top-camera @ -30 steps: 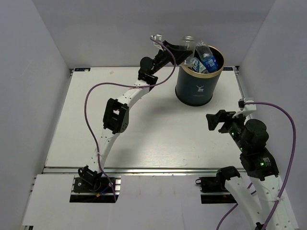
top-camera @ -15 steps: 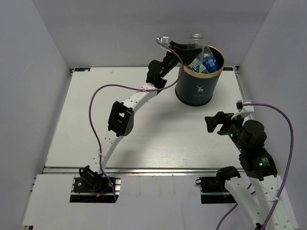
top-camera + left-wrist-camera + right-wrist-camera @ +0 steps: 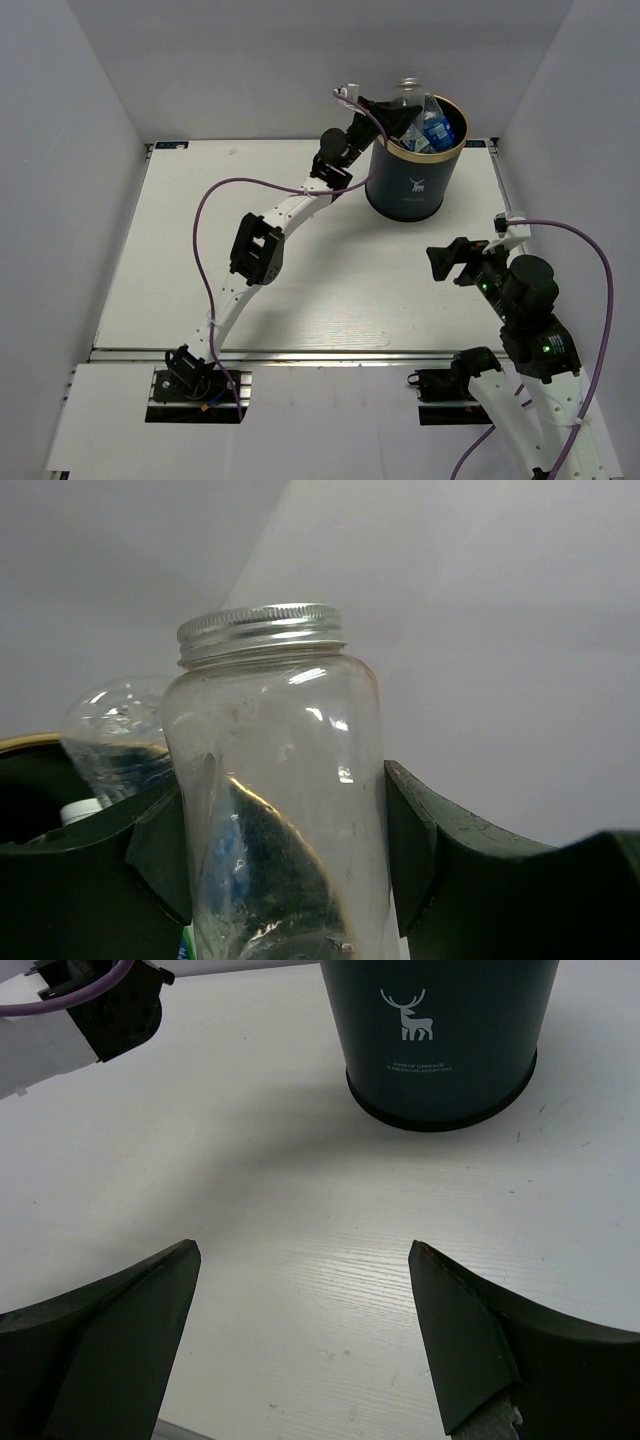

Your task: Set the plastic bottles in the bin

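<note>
The bin (image 3: 405,185) is a dark navy cylinder with a gold rim and a white deer logo, at the back right of the table; it also shows in the right wrist view (image 3: 440,1045). Plastic bottles (image 3: 433,125), at least one with a blue label, lie inside it. My left gripper (image 3: 397,110) is shut on a clear plastic bottle with a silver cap (image 3: 275,780), held upright over the bin's left rim. My right gripper (image 3: 447,262) is open and empty, hovering above the table in front of the bin.
White walls enclose the table on three sides. The left arm's purple cable (image 3: 215,200) loops over the table's middle left. The table's metal rail (image 3: 300,355) runs along the near edge.
My left gripper has carried the clear bottle rightward, from just left of the bin to over its rim. My right gripper has barely moved.
</note>
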Controlling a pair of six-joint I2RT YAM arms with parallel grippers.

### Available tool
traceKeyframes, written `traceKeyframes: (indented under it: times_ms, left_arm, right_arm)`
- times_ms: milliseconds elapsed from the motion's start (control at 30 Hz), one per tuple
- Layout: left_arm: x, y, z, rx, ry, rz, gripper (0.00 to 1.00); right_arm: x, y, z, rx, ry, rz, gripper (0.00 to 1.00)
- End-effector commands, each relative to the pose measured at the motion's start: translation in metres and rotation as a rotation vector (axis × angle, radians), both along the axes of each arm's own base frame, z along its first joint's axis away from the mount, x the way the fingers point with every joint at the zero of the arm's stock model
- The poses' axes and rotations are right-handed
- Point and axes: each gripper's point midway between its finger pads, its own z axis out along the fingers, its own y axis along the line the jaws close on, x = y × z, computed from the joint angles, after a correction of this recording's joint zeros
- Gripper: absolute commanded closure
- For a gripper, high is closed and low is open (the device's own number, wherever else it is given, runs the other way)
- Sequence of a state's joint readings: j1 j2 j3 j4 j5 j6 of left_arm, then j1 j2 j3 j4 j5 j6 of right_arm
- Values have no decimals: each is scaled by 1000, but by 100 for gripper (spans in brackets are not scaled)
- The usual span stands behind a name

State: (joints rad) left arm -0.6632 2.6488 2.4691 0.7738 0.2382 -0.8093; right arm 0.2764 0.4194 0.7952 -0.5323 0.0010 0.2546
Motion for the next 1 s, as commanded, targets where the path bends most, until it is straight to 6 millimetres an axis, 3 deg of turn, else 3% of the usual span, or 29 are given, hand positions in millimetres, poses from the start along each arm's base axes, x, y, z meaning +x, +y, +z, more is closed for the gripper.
traceKeyframes:
  times_ms: [0,100,133,167,433,667,833,867,967]
  left_arm:
    - [4,4,13,-4,-6,56,57]
    - [9,4,9,15,15,70,40]
    - [10,3,6,22,23,70,29]
    - [10,3,6,22,23,70,2]
    - [11,4,10,35,35,83,0]
    - [5,10,33,36,-4,101,0]
    - [-8,22,68,33,-61,128,0]
    - [-17,30,95,28,-101,146,0]
    - [-26,44,113,102,-137,180,0]
  right_arm:
    - [-7,4,16,19,-36,33,10]
    - [-8,4,15,17,-29,33,10]
    - [-9,4,16,14,-31,37,10]
    - [-9,3,15,15,-29,32,10]
    - [-11,3,12,9,-20,31,10]
    - [-14,2,9,7,-19,32,10]
    - [-15,1,11,1,-28,35,10]
    - [-14,-1,19,2,-60,21,10]
    - [-9,-18,35,26,-120,-85,10]
